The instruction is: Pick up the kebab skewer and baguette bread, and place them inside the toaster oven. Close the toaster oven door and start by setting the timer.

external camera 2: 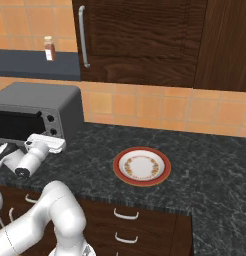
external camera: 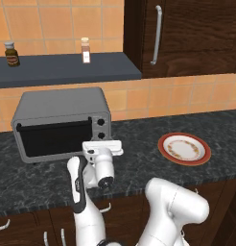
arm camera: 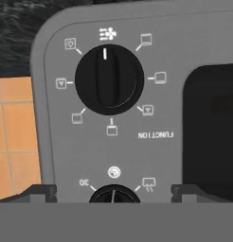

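Dark speckled counter (external camera: 139,163) carried the toaster oven (external camera: 62,122) at mid-left of the frame, its door (external camera: 53,137) shut. The gripper (arm camera: 112,191) stood wide, holding nothing, fingers flanking the knob above the lowest one, apparently lined up to set the timer.

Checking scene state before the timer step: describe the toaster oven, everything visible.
The toaster oven is a grey metal-looking box with rounded corners, upright on the dark speckled counter against the orange tile wall. Its dark glass door, with a bar handle along the top, is closed. Black knobs sit in a column on the right front; the hand view shows one labelled FUNCTION, ringed by icons, upside down there. The open gripper hovers just before the knob panel, flanking another knob.
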